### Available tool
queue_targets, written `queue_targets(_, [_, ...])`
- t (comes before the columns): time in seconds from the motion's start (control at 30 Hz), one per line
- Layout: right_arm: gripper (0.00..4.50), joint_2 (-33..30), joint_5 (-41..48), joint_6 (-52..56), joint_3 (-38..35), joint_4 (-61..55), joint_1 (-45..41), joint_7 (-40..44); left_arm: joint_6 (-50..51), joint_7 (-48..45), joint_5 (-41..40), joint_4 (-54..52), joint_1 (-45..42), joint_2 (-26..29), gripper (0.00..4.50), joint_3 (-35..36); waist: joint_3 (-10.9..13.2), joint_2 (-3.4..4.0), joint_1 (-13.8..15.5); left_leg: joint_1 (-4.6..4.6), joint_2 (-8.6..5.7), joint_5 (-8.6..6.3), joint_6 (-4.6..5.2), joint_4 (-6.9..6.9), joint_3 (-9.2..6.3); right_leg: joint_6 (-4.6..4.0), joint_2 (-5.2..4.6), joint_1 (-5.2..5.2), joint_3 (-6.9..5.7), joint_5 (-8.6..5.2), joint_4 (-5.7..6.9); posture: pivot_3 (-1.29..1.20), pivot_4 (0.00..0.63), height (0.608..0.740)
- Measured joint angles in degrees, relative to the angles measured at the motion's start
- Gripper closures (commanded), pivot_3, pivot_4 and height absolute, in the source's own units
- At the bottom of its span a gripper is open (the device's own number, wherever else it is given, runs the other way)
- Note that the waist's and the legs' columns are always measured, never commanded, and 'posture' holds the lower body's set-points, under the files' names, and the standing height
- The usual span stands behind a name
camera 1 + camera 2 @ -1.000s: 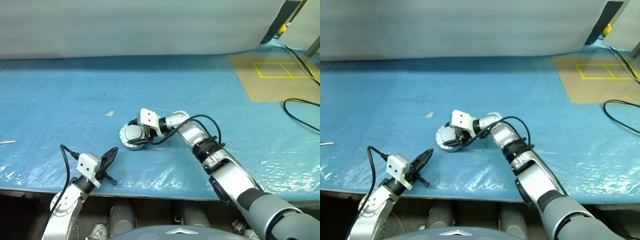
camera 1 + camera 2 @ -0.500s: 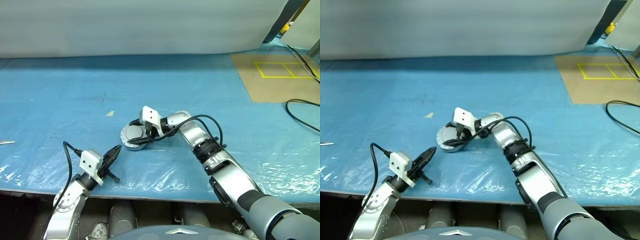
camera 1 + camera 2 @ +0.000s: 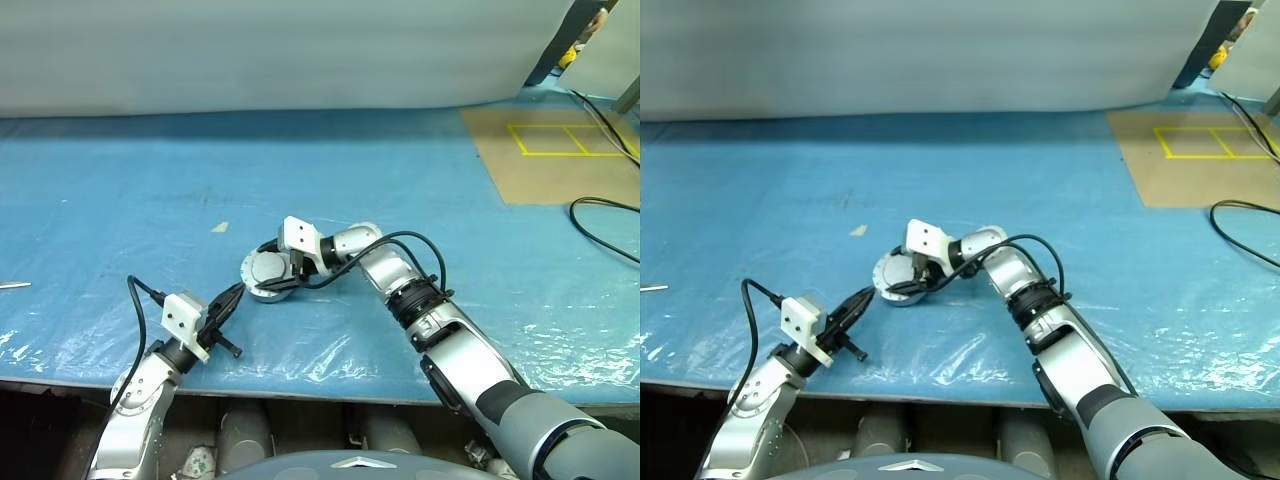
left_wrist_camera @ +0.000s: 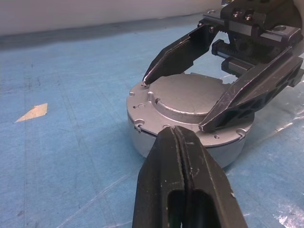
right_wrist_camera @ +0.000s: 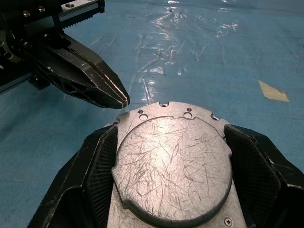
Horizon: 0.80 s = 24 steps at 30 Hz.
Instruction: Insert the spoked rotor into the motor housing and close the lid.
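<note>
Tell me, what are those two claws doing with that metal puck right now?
Right gripper straddles the lid, fingers at its sides. Left gripper shut, tip close to the motor housing. Lid sits on housing. Nothing in the way.

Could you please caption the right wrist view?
Right gripper straddles the lid on the housing; shut left gripper points in.

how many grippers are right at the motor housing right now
2. The right gripper straddles the lid on the motor housing; the shut left gripper points at its edge, just short.
</note>
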Motion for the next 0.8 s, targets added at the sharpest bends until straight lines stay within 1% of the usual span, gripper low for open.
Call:
queue_targets(0.2, [1.3,0.0,0.0,0.6,0.0,0.0,-0.2,0.0,1.0,0.1,0.1,0.0,-1.0,0.0,4.5,-0.3,0.0,0.0,0.0,0.01,0.0,0.0,0.0,-0.02,0.0,0.0,0.0,0.0,0.0,0.0,0.0,0.0,0.15,0.74])
queue_targets(0.3, [1.3,0.0,0.0,0.9,0.0,0.1,-0.2,0.0,3.5,0.6,2.2,-0.3,-2.9,1.3,4.5,-1.5,0.0,0.02,0.0,0.03,0.0,0.0,0.0,-0.05,0.0,0.0,0.0,0.0,-0.01,0.0,0.01,0.0,0.15,0.74])
queue_targets(0.47, [1.3,0.0,0.0,2.2,0.0,-0.2,-0.2,-0.1,7.5,1.5,4.8,-2.1,-4.7,3.3,4.5,-2.8,-0.3,0.25,0.1,0.04,-0.09,0.0,0.0,-0.05,0.0,0.02,-0.1,0.04,0.02,-0.01,0.0,0.0,0.15,0.74])
queue_targets(0.57, [0.24,-0.2,-0.1,2.5,0.0,-0.3,-0.2,-0.1,9.2,2.2,5.1,-3.0,-4.9,3.6,4.5,-2.9,-0.3,0.26,0.1,0.04,-0.12,0.0,0.0,-0.05,0.0,0.03,-0.16,0.06,0.02,-0.01,0.0,0.0,0.15,0.74])
queue_targets(0.6, [0.01,-0.2,-0.1,2.5,0.0,-0.3,-0.1,0.0,9.7,2.3,5.2,-3.2,-5.0,3.7,4.5,-2.9,-0.3,0.26,0.1,0.04,-0.12,0.0,0.0,-0.04,0.0,0.03,-0.16,0.06,0.02,-0.02,0.0,0.0,0.15,0.74])
queue_targets(0.8, [0.01,-0.1,0.7,2.6,-0.2,-0.6,0.1,0.8,10.5,2.4,5.3,-3.7,-5.2,4.5,4.5,-3.0,-0.3,0.26,0.1,0.05,-0.11,0.0,0.0,-0.07,0.0,0.07,-0.15,0.05,0.0,-0.04,0.02,0.0,0.15,0.74])
